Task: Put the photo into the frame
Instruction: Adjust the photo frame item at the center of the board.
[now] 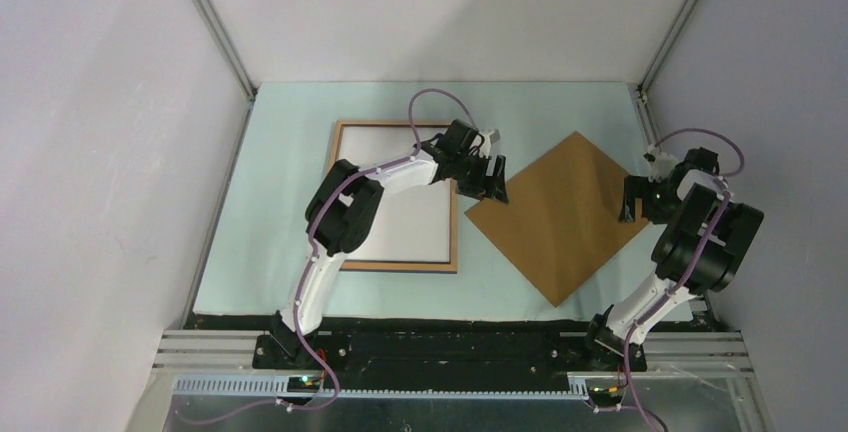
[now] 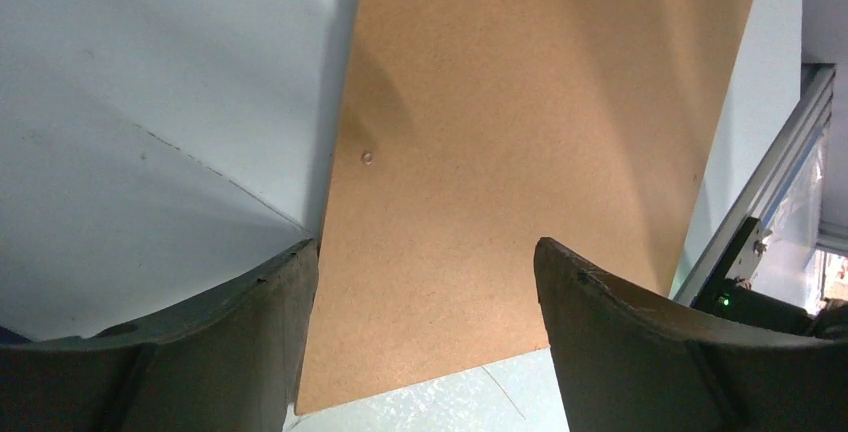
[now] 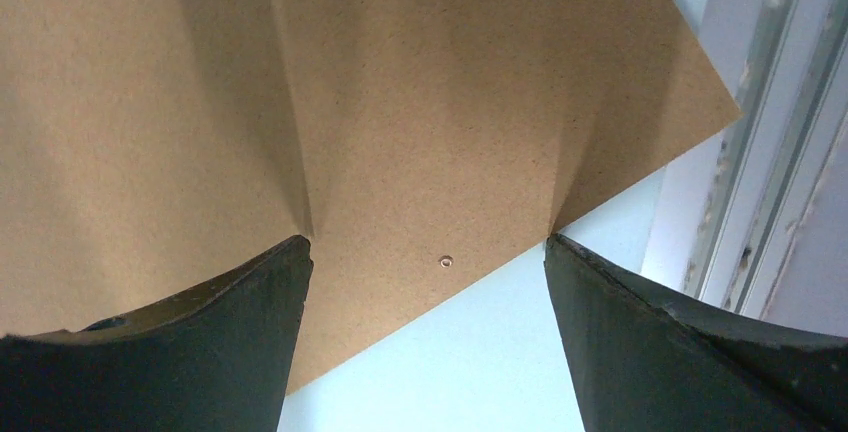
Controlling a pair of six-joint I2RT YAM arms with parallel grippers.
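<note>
- The table [image 1: 290, 122], covered in pale green, carries everything; both arms reach out over it from the near edge.
- The frame [image 1: 400, 267] lies flat left of centre, its light wood-brown border turned up, so it rests face down.
- The brown backing board [image 1: 560, 217] lies flat to the right of the frame, turned like a diamond, its left corner close to the frame's right edge.
- The photo [image 1: 415, 227] appears to be the plain white sheet filling the frame's opening, printed side down; no beach picture shows anywhere, so this is a judgement.
- Step in hand, as I judge it: the photo is seated and the board is being dealt with, one arm at each of its side corners.
- The next move likely calls for pinching the thin board at an edge, lifting it level and squaring it to the frame before laying it over the photo.
- The left gripper [image 1: 490, 184] hangs over the board's left corner, jaws spread wide, grasping nothing.
- The right gripper [image 1: 630, 210] sits low at the board's right corner, jaws likewise wide and empty; whether its tips touch the board I cannot tell.
</note>
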